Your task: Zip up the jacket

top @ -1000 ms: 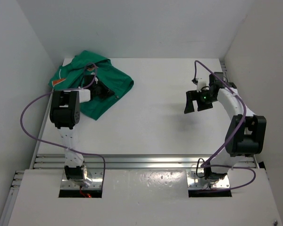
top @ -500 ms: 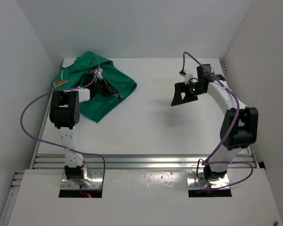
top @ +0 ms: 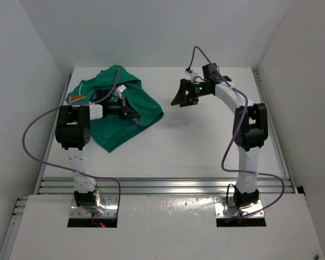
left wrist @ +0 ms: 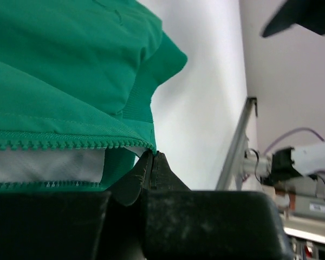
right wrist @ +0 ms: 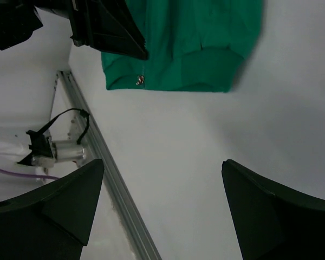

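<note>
Jacket [top: 111, 132]: crumpled heap at the far left of the table [top: 195, 146], front not closed. The left wrist view shows two rows of zipper teeth [left wrist: 70, 142] running along green edges, with white lining between them.

Left tool [top: 134, 115]: fingers pressed together, pinching the jacket at the hem corner where the teeth end.

Right tool [top: 183, 96]: fingers spread wide, holding nothing. It hangs over bare table just right of the jacket, not touching it.

Changes over the last second:
- The right arm has swung from the far right side across to the middle, so its tool now faces the garment.
- The left tool has moved rightward with the cloth in its grip. The jacket's right edge has come out with it and lies further toward the centre.

In the right wrist view, a small metallic bit [right wrist: 140, 80] sits at the hem beside the left tool. It is possibly the slider, but is too small to confirm.

Judgement: still the setup stage. One side is anchored and the second tool is arriving to take the opposite edge or the slider. No teeth are joined yet.
</note>
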